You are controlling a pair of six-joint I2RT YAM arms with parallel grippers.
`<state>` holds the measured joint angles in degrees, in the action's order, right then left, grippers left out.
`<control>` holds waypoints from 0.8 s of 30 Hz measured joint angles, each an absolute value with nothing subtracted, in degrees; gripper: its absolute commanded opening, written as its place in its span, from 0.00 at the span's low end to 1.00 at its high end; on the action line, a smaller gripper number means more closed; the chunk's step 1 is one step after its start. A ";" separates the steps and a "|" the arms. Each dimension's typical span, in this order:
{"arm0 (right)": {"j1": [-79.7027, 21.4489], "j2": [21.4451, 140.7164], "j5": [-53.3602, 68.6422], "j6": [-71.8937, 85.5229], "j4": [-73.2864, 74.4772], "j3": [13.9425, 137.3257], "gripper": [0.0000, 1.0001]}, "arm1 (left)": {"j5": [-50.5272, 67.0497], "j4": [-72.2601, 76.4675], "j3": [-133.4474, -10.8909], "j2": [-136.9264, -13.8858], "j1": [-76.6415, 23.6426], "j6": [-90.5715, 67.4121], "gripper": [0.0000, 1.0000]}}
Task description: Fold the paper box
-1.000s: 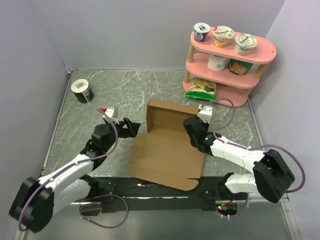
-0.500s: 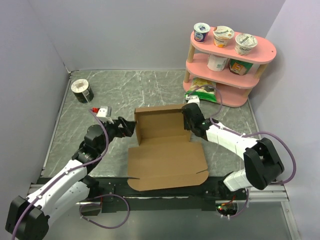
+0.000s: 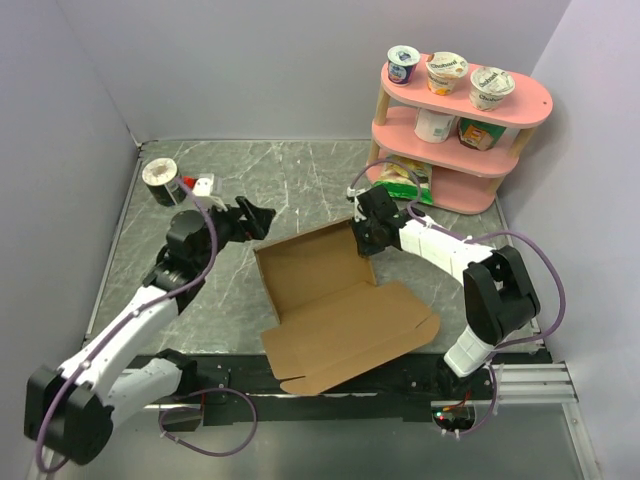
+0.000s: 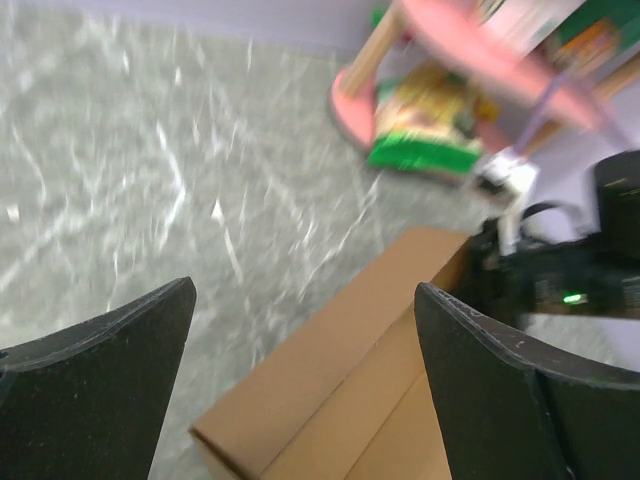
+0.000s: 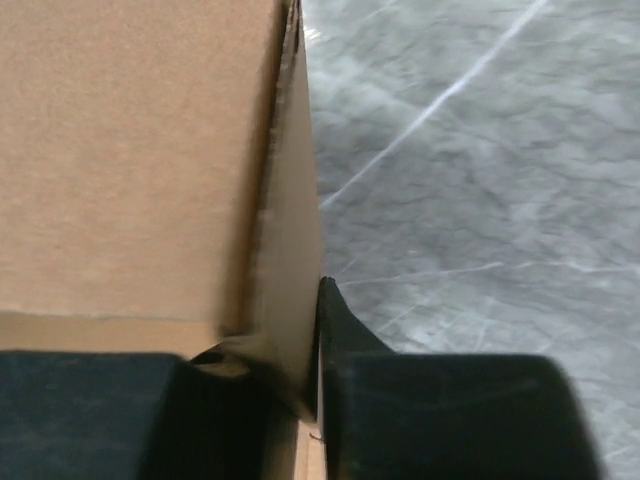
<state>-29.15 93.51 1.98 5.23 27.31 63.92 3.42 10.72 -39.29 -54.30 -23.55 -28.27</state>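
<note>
The paper box (image 3: 340,300) is plain brown cardboard, lying skewed on the marble table with its back wall raised and its wide lid flap stretched toward the near edge. At the box's far right corner, my right gripper (image 3: 362,238) is shut on the upright wall. The right wrist view shows that wall (image 5: 285,200) pinched between the two dark fingers (image 5: 345,330). My left gripper (image 3: 262,218) hovers open just beyond the box's far left corner, apart from it. In the left wrist view the box's wall (image 4: 340,370) lies between and below the spread fingers (image 4: 470,340).
A pink three-tier shelf (image 3: 455,125) with yogurt cups and cartons stands at the back right, and a green snack bag (image 3: 400,175) lies at its foot. A dark can (image 3: 160,180) lies at the back left. Grey walls close in both sides.
The box has swung round counter-clockwise, its right corner drawn to the left by the right gripper. The left gripper has moved back and up, away from the box's left edge.
</note>
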 measured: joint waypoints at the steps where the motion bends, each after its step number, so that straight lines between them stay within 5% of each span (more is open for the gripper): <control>1: -29.15 93.51 3.14 5.08 27.59 63.92 0.49 | 4.03 10.72 -39.16 -55.94 -23.22 -28.40 0.96; 4: -29.15 93.51 5.26 5.17 28.73 63.86 0.80 | 6.00 11.44 -38.35 -60.45 -22.61 -29.15 0.96; 9: -29.15 93.27 7.20 5.54 29.69 63.86 0.96 | 9.02 14.61 -36.73 -66.63 -22.24 -30.74 0.96; 14: -29.15 91.74 8.49 5.67 31.94 65.17 0.89 | 10.72 17.58 -34.30 -70.04 -22.17 -31.38 0.96; 17: -29.15 91.74 8.49 5.48 32.25 67.57 0.69 | 10.74 19.16 -33.95 -70.22 -22.15 -31.33 0.96; 24: -29.15 93.36 8.75 4.40 32.47 70.91 0.64 | 10.76 19.33 -33.98 -65.84 -22.13 -29.74 0.96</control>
